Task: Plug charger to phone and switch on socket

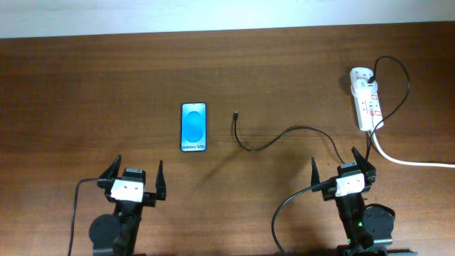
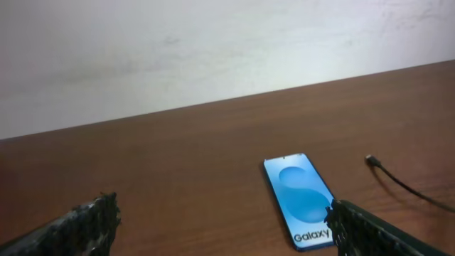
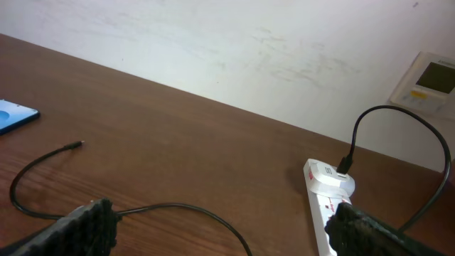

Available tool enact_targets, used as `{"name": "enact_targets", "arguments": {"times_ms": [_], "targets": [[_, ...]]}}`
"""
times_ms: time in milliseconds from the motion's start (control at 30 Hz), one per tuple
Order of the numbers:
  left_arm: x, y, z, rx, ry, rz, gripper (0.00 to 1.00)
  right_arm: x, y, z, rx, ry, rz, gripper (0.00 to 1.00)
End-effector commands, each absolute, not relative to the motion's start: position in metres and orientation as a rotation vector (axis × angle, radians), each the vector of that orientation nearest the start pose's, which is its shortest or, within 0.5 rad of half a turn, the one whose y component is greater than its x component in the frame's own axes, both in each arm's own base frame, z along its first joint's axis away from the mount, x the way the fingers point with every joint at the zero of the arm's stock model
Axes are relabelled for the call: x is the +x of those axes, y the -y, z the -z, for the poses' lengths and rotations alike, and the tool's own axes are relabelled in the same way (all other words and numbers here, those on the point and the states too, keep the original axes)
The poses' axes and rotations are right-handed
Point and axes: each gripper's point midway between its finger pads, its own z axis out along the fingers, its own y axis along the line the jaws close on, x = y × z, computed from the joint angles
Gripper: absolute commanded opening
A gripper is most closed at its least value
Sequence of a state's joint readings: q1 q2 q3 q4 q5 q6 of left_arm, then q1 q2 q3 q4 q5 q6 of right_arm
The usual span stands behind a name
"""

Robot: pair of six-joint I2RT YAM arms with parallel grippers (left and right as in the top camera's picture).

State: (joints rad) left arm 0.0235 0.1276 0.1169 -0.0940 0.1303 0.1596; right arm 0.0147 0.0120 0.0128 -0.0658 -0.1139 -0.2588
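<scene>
**Two grippers spread wide, holding nothing**

On the brown wood-grain table point(image 1: 85, 85) lies one slim, glossy rectangular phone point(image 1: 193, 127), its blue screen facing up. Its lower edge is nearest the left gripper point(image 1: 138, 169). Just to its right, not touching, is the small plug tip of one thin black charger cable point(image 1: 284, 132), which snakes towards one white elongated plastic socket strip point(image 1: 367, 103) beyond the right gripper point(image 1: 340, 165).

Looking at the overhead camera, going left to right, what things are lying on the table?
phone → charger plug tip → socket. The charger's cable runs on rightward from its tip towards the socket, so only the tip is placed.
</scene>
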Motion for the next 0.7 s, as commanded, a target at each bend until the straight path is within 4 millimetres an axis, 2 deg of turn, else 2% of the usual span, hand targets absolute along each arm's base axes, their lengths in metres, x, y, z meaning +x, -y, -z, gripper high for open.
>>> {"name": "enact_targets", "arguments": {"times_ms": [0,167,267,667], "targets": [[0.250,0.018,-0.195,0.203,-1.661,-0.012,0.99,0.244,-0.026,-0.159,-0.317,-1.604,0.078,0.98],[0.255,0.018,-0.196,0.205,-1.694,-0.007,0.99,0.244,-0.026,-0.159,-0.317,-1.604,0.078,0.98],[0.255,0.027,-0.193,0.246,-1.699,0.043,0.99,0.244,-0.026,-0.159,-0.317,-1.604,0.078,0.98],[0.259,0.037,-0.186,0.287,-1.723,0.098,0.99,0.244,-0.026,-0.159,-0.317,-1.604,0.078,0.98]]}}
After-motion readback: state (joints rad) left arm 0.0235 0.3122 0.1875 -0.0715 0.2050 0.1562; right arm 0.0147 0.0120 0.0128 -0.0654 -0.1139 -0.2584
